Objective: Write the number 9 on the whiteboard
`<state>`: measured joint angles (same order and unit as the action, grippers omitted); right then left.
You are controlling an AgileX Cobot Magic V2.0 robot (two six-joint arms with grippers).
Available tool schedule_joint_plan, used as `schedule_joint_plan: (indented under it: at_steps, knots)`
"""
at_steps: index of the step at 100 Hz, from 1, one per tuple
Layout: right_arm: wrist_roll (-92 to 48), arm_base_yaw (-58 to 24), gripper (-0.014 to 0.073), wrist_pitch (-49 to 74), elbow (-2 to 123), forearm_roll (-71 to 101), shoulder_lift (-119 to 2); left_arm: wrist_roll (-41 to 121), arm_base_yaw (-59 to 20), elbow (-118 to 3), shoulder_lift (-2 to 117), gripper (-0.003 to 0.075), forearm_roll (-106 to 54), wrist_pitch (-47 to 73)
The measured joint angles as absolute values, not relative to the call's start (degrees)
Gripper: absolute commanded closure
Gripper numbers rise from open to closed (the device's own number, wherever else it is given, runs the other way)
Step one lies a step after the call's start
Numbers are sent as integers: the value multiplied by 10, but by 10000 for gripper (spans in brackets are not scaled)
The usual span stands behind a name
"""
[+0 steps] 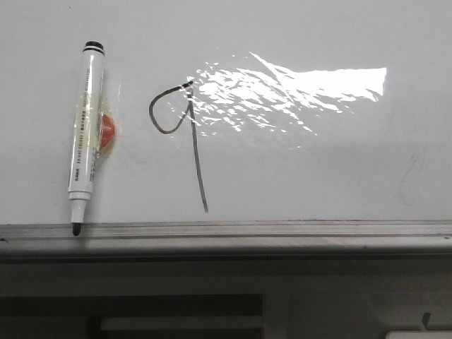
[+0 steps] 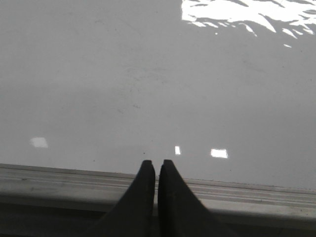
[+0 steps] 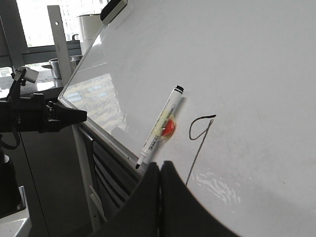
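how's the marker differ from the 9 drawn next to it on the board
The marker is a solid white-barrelled pen with a black cap end, held against the whiteboard by a red piece; the number 9 is only a thin dark line.
The marker reaches down to the grey edge rail, tip on it; the number 9 ends above the rail.
The marker sits left, the number 9 right, near the glare.
Both run roughly upright and slightly slanted.

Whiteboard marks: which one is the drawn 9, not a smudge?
The number 9 on the whiteboard: the crisp dark loop with a long slanted tail, right of the marker. The faint grey smudge far right is pale and shapeless.
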<state>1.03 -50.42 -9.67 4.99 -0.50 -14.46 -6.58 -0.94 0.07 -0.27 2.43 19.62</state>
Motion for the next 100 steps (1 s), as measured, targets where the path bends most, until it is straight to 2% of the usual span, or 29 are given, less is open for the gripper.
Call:
schedule_joint_plan:
  at_steps: [100]
  knots:
    - [10,-502,655,-105,49,-5,-144,-73,-9,1,-3,741,25,198]
